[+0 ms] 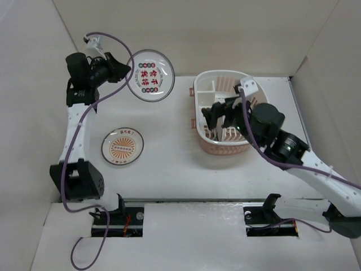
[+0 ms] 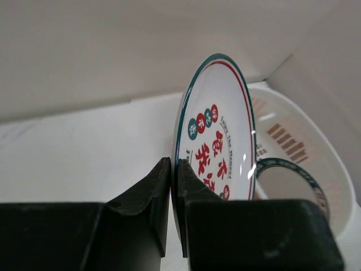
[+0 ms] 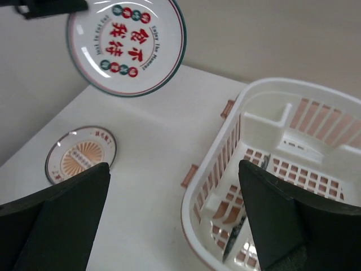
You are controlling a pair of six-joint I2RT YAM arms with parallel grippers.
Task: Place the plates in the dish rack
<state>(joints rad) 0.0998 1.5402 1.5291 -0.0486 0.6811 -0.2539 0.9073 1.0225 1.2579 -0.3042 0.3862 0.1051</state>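
The left arm (image 1: 76, 132) rises from the near-left edge of the tabletop and reaches toward the far-left corner, its wrist turned rightward. The left end effector (image 2: 174, 169) has both fingers (image 2: 152, 192) pinched tight on the rim of the character plate (image 2: 217, 147), which it holds on edge. The right arm (image 1: 316, 166) stretches from the near-right edge toward the right middle. The right end effector (image 3: 174, 169) has its fingers (image 3: 56, 214) spread wide, gripping nothing.

A white table (image 1: 169, 169) stands closed in by plain pale walls (image 1: 225, 28) at the back and both sides.
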